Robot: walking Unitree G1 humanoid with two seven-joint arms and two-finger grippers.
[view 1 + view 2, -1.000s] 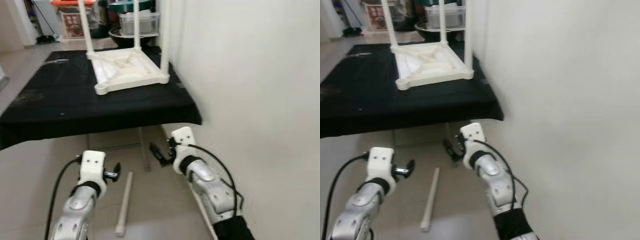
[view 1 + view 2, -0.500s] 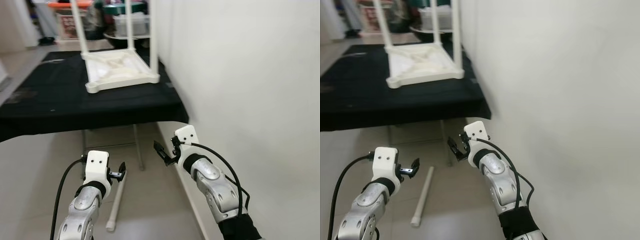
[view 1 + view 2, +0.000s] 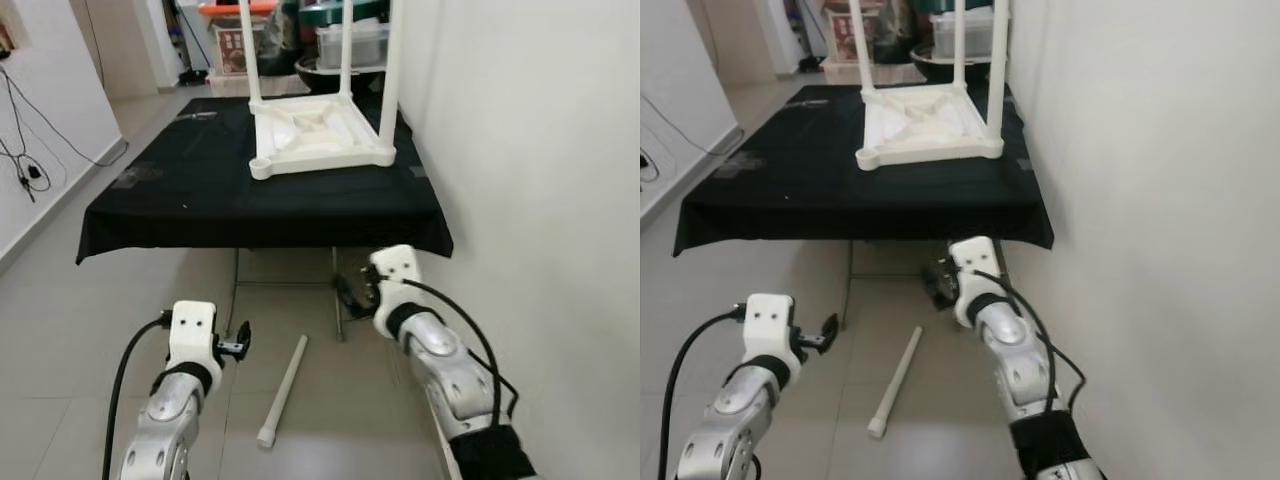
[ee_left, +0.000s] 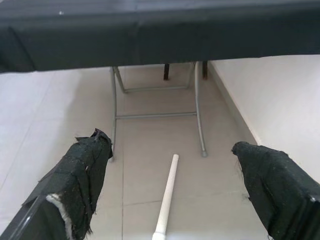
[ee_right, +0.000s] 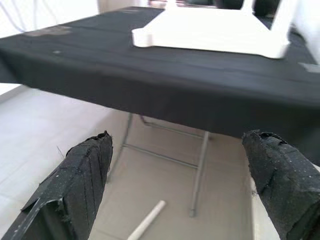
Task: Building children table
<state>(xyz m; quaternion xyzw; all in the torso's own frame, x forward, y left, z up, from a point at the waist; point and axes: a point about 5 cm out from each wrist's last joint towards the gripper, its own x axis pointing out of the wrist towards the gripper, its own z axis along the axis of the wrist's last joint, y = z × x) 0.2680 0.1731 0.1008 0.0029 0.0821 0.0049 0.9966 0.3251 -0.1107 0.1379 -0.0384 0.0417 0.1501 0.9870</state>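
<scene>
Both silver arms held forward and low, left pincer (image 3: 238, 345) spread wide, right pincer (image 3: 349, 293) likewise

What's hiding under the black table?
Under the black table you can see its metal legs and bare floor tiles. A white leg piece lies on the floor just in front. The cloth's overhang hides the table's underside.

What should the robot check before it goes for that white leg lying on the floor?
1. White leg lies free on the floor tiles, nothing on it: ok.
2. Left gripper open and holding nothing: ok.
3. Right gripper open and holding nothing: ok.
4. Upturned children table sits steady on the black cloth: ok.
5. An open corner socket waits at the near left corner: ok.
6. Leg within the left gripper's reach without bending: cannot tell.
</scene>
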